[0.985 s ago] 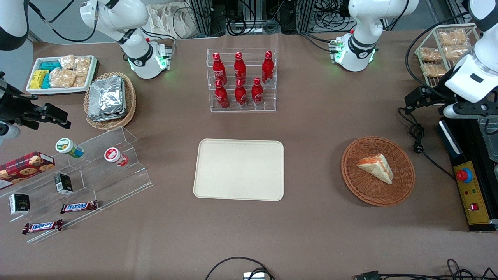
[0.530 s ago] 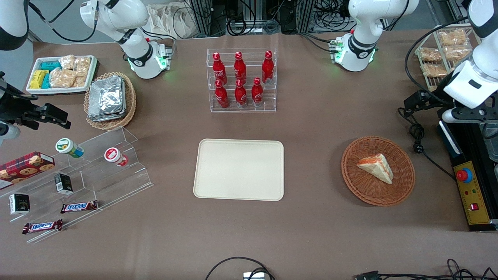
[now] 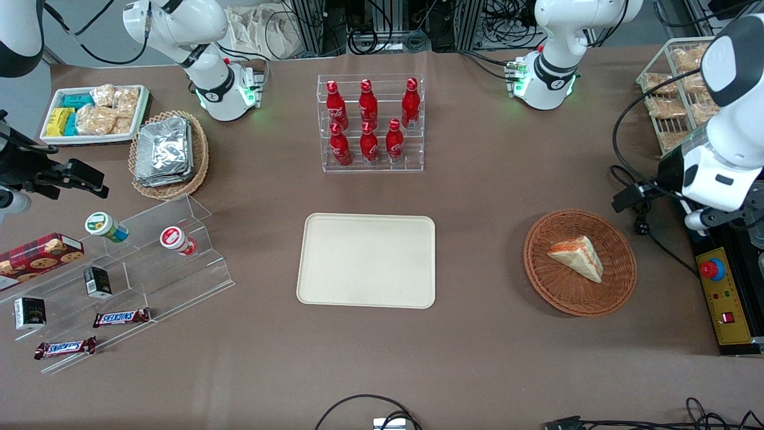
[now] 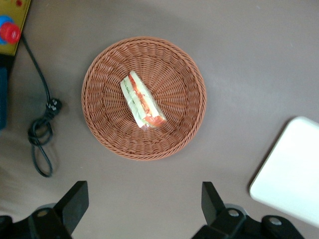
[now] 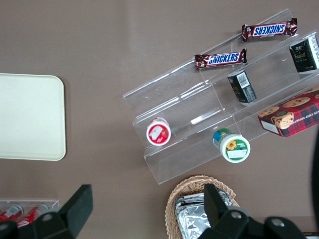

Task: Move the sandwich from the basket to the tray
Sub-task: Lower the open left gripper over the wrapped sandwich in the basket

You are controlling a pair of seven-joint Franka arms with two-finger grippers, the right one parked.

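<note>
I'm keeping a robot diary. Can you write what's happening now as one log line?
stage: approach | end effector: open, above table beside basket, holding nothing | sandwich: in basket | tray: nothing on it

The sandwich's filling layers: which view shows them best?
The left wrist view: the open pincer hangs above the table beside the basket, and the sandwich shows its red and green layers edge-on. The front view shows the sandwich smaller, with only an orange-red edge. The right wrist view lacks it.
</note>
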